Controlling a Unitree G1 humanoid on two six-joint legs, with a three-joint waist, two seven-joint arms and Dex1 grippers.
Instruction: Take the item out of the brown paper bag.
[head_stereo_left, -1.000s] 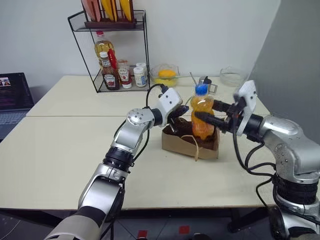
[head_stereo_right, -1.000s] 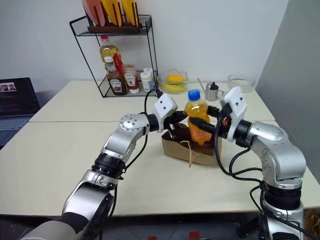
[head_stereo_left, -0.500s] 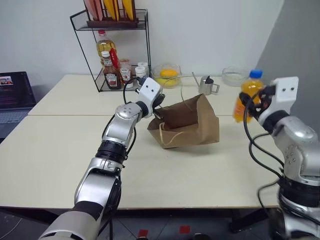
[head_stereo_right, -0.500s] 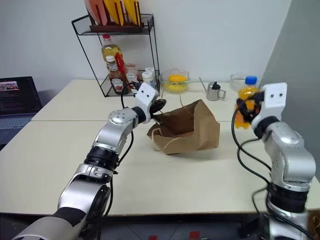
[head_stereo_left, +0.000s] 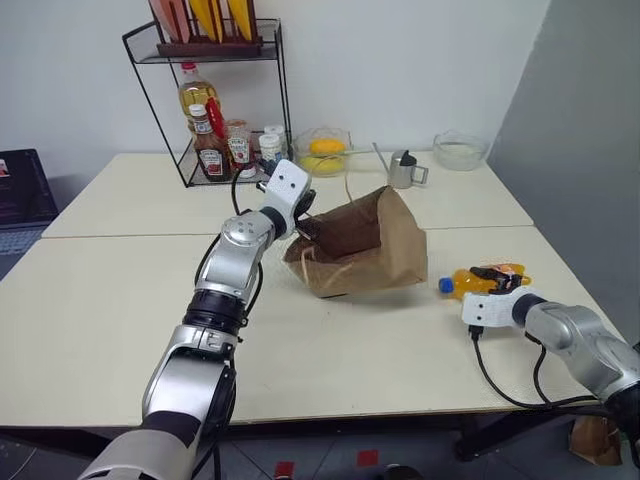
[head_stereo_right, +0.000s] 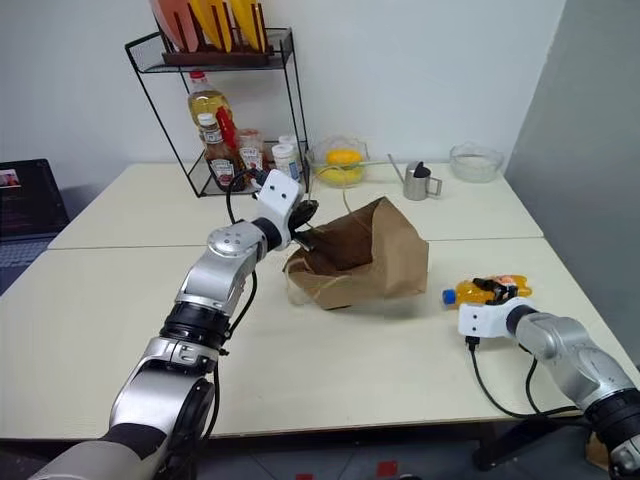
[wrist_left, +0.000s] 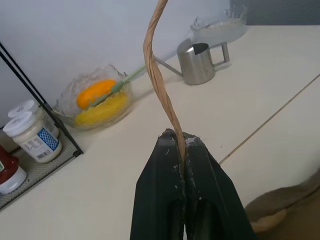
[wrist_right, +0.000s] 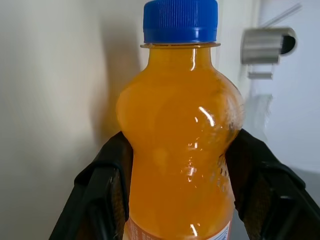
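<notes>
With the item (head_stereo_left: 476, 281), an orange drink bottle, lying on its side on the counter (head_stereo_left: 400, 350) clamped in the right end effector (head_stereo_left: 497, 290), well clear of the brown paper bag (head_stereo_left: 372, 247), it could roll away once released, while the left end effector (wrist_left: 178, 146), pinched on the cord handle (wrist_left: 159, 75), could drag the bag over.

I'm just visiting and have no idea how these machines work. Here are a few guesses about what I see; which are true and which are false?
1. The orange bottle is still inside the brown paper bag. False: it lies on its side on the table, to the right of the bag.
2. The right gripper has its fingers on both sides of the bottle. True.
3. The left gripper is shut on the bag's cord handle. True.
4. The blue cap is missing from the bottle. False: it is on.
5. The glass bowl holds yellow fruit. True.
</notes>
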